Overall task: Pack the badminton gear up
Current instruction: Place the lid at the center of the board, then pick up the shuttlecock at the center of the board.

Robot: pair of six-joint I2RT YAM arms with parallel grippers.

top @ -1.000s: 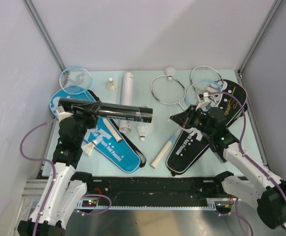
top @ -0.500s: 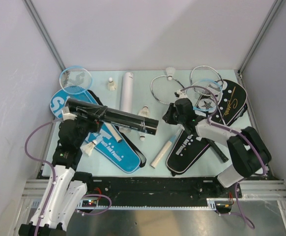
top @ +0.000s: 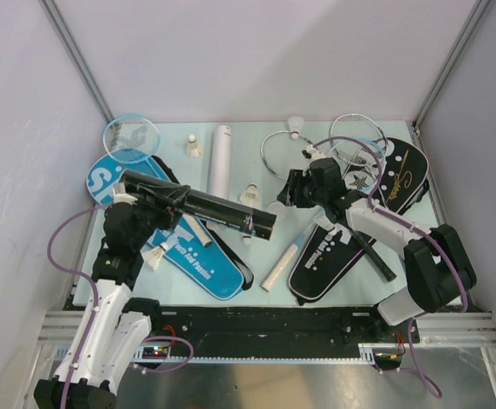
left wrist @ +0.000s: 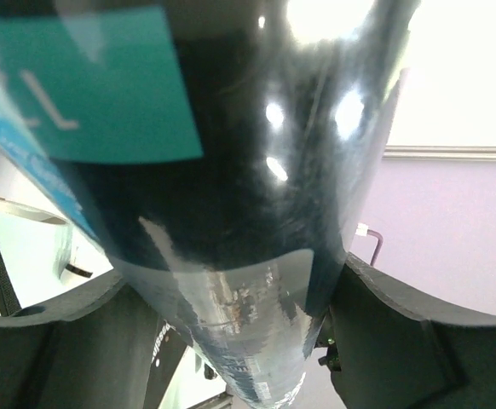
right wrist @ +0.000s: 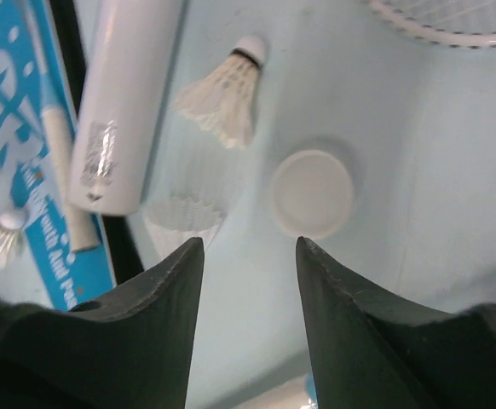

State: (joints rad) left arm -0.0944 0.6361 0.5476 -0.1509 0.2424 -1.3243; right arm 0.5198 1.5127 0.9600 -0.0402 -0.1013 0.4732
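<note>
Top view. The left hand is clamped on the black tube, which slants across the blue cover. The right hand hovers over the middle of the counter, fingers apart, holding nothing.
Count:
- Tubes: 2, the black one held and the white tube lying on the counter.
- Racket heads: 4, one light blue racket far left, another on the black cover and two silver rackets at the far centre-right.
- Shuttlecocks: 6 seen.
- Covers: one blue. The black cover is on the right; I cannot tell whether it is one or two.

Left wrist view. The black tube fills the frame, gripped between both fingers.

Right wrist view. The fingers are spread with an empty gap.
Below them:
- White cap: 1.
- Shuttlecocks: 3.
- White tube: 1.
- Blue cover: its edge shows at left.
</note>
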